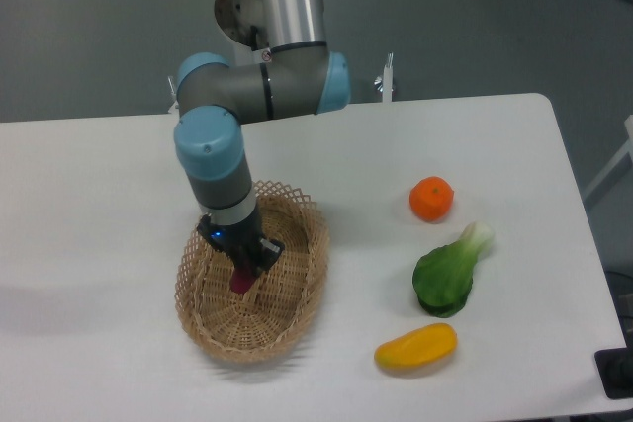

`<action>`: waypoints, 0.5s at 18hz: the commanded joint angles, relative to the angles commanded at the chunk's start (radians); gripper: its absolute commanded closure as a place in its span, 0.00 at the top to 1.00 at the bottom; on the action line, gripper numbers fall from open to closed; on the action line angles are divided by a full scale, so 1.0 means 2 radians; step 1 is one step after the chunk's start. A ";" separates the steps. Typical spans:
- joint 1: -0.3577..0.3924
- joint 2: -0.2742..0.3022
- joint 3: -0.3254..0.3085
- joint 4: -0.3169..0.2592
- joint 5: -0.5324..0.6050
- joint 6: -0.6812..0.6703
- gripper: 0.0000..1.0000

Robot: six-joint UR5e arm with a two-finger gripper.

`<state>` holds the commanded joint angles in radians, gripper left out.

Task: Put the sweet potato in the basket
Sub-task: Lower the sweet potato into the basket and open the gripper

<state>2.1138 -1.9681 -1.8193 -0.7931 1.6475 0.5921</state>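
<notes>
I can read no brand, label or writing anywhere on my camera view. My gripper (240, 266) points down inside the basket (297, 315), its fingers closed on the sweet potato (240, 281), whose magenta lower end pokes out just beneath them, over the basket's woven floor. Whether the tip touches the weave I cannot tell. Off to the side on the white table (99, 185) sit an orange (431, 199), a bok choy (450, 273) and a mango (416, 348), all well apart from the basket.
</notes>
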 joint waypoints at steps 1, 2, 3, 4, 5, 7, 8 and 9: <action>0.000 -0.001 0.000 0.000 0.000 0.000 0.30; 0.000 -0.001 -0.001 0.000 0.000 0.000 0.30; -0.001 -0.002 0.000 0.000 0.001 0.000 0.30; -0.002 -0.003 0.000 0.000 0.001 0.001 0.31; -0.004 -0.003 0.000 0.000 0.001 0.001 0.33; -0.005 -0.003 0.001 0.000 0.001 0.001 0.38; -0.005 -0.003 0.001 0.000 0.001 0.001 0.47; -0.005 -0.002 0.002 0.000 0.002 0.002 0.59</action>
<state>2.1031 -1.9727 -1.8147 -0.7931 1.6505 0.5952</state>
